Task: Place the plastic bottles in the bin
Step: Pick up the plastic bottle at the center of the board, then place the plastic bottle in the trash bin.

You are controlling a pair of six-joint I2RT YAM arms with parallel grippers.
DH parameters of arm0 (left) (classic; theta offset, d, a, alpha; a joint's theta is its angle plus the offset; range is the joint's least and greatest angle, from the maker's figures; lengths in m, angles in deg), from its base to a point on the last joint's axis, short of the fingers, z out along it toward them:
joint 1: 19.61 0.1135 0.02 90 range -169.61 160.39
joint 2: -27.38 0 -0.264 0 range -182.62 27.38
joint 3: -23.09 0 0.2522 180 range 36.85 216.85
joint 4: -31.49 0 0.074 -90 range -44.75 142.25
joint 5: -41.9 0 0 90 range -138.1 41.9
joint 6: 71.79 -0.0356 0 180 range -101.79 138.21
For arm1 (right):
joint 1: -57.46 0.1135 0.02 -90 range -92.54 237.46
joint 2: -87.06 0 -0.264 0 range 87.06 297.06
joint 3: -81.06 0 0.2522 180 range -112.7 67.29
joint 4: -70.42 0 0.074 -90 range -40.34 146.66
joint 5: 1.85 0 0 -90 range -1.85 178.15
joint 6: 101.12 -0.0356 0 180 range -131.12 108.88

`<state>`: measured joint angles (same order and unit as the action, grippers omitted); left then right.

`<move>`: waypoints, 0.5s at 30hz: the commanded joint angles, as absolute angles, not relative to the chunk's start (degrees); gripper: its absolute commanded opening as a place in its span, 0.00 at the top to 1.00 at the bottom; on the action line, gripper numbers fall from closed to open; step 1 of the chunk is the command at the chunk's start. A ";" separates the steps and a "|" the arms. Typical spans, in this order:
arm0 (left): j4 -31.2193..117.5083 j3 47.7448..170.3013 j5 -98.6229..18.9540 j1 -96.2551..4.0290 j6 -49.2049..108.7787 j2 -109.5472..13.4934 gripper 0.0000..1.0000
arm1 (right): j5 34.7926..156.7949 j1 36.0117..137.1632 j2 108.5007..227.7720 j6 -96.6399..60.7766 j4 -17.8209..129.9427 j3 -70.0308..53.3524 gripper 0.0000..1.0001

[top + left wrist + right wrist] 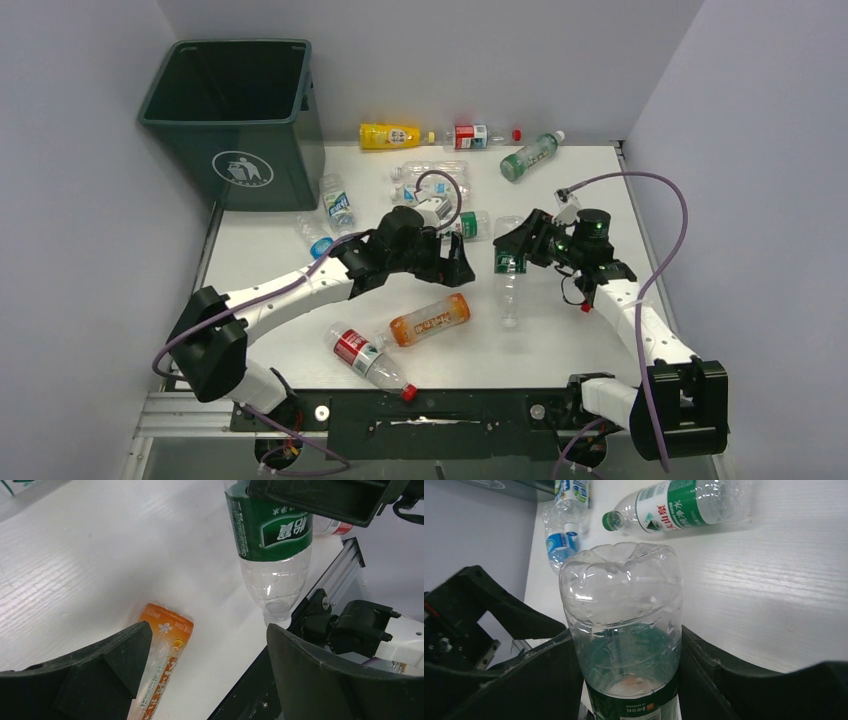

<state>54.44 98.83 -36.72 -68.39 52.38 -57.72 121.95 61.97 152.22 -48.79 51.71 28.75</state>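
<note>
My right gripper is shut on a clear bottle with a dark green label. It grips the bottle around the label, with the neck pointing toward the near edge. In the right wrist view the bottle fills the gap between both fingers. My left gripper is open and empty, just left of that bottle. Its wrist view shows the held bottle and an orange bottle lying beside the left finger. The dark green bin stands at the far left.
An orange bottle and a red-label bottle lie near the front. Two blue-label bottles lie by the bin. Yellow, red-label, green-label and clear bottles lie at the back.
</note>
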 commanded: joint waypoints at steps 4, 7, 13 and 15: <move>47.97 102.68 -35.97 -71.36 53.69 -60.35 0.14 | 128.89 61.70 153.06 -57.27 65.33 27.65 0.54; 47.03 103.65 -35.88 -72.22 54.01 -61.26 0.14 | 130.03 61.80 153.87 -59.95 69.02 27.96 0.54; 45.13 105.48 -35.96 -74.23 54.83 -63.13 0.14 | 131.45 62.37 155.11 -63.85 74.39 28.72 0.54; 44.52 105.96 -36.24 -74.87 54.90 -63.76 0.14 | 131.50 62.74 155.47 -64.71 75.72 28.80 0.54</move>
<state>49.96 102.28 -36.72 -73.52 54.19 -62.77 129.34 62.06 154.82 -61.14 67.73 28.88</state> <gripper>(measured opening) 0.859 0.559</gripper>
